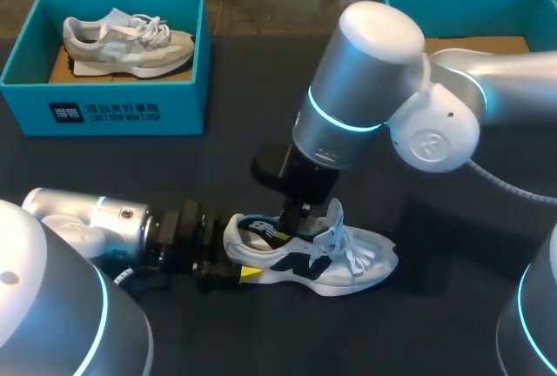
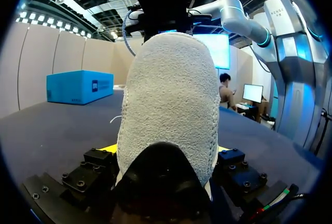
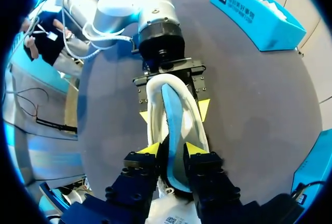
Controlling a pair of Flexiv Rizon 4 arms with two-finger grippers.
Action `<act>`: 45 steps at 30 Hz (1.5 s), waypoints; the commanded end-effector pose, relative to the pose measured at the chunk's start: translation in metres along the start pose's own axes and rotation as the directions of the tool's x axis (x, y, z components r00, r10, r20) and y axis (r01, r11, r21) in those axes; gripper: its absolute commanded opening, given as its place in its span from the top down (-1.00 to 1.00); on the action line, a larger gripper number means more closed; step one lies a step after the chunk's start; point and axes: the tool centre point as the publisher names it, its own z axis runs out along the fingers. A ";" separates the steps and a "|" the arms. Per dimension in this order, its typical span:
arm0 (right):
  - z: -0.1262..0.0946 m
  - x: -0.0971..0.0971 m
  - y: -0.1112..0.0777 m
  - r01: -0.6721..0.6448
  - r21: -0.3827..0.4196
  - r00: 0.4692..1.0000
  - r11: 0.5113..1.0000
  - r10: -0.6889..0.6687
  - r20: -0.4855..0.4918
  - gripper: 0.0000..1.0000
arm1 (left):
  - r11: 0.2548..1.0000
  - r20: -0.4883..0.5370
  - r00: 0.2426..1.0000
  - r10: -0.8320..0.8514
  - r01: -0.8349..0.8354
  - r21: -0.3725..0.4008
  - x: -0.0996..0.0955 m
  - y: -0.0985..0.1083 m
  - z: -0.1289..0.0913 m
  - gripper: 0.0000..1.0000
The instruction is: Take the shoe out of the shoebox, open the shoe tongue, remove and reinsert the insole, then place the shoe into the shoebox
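Heel of the white-and-navy mesh sneaker [image 1: 322, 263], near-centre on the dark table [image 1: 130, 176], sits clamped in your left claw [image 3: 174, 111]; your right claw [image 3: 173, 150], nearly closed, pinches the blue foam insole [image 3: 167, 99]. Hold that heel firm and peel the insole up slowly, straight out.

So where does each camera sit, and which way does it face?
Head: above, behind me, facing down on the dark table; left arm, right arm show.
Left wrist: low, facing the white fabric sneaker's heel in the left claw.
Right wrist: above, facing down into the sneaker; right claw pinches the blue insole.
Both wrist views share the sneaker.
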 end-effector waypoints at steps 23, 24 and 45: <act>-0.013 0.014 0.003 0.266 -0.011 0.962 0.964 -0.266 -0.066 1.00 | 1.000 0.001 1.000 0.000 0.000 0.000 -0.002 0.003 0.002 1.00; -0.014 0.013 0.004 0.275 -0.015 0.959 0.961 -0.276 -0.069 1.00 | 1.000 0.001 1.000 0.000 0.000 0.000 -0.002 0.003 0.002 1.00; -0.004 0.016 0.048 0.513 0.020 0.845 0.858 -0.502 -0.184 1.00 | 1.000 0.001 1.000 0.000 0.000 0.000 -0.002 0.003 0.002 1.00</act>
